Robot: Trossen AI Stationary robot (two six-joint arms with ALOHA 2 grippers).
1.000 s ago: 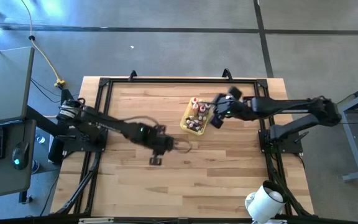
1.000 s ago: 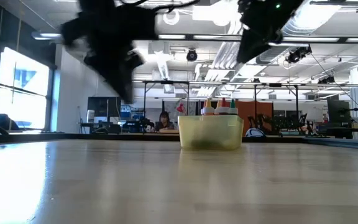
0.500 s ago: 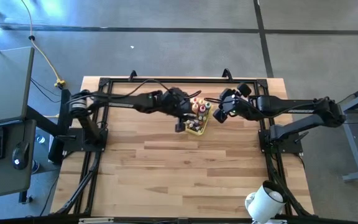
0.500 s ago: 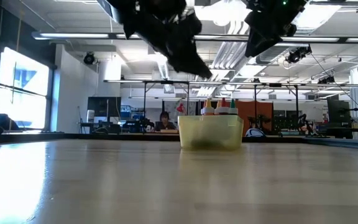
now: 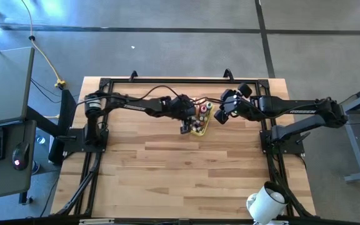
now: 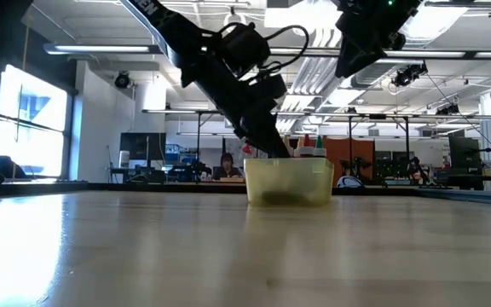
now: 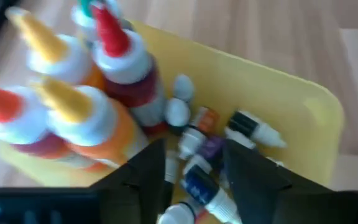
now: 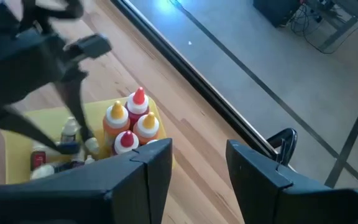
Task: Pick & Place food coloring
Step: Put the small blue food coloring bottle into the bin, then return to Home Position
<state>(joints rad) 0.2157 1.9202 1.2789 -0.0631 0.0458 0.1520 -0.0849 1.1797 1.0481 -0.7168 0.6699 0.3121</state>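
Observation:
A yellow plastic tray (image 5: pixel 205 127) stands on the far middle of the table. Taller food coloring bottles (image 7: pixel 126 71) with red, yellow and orange caps stand upright in it. Tiny bottles (image 7: pixel 199 149) lie on its floor beside them. My left gripper (image 7: pixel 194 177) is open and reaches down into the tray (image 6: pixel 290 181). Its fingers stand on either side of the lying tiny bottles. My right gripper (image 8: pixel 197 180) is open and hovers above the table just right of the tray (image 8: pixel 17 140), holding nothing.
A black metal frame (image 5: pixel 105 84) runs around the table's edges. Bare wood lies across the near half of the table (image 5: pixel 180 181). A white mug (image 5: pixel 264 203) sits at the near right corner. The room beyond shows desks and a person (image 6: pixel 225 164) far off.
My left arm has swung from the middle of the table toward the far edge and the tray. It has then dropped, so its open fingers now dip into the tray among the bottles. The tray and bottles have stayed put.

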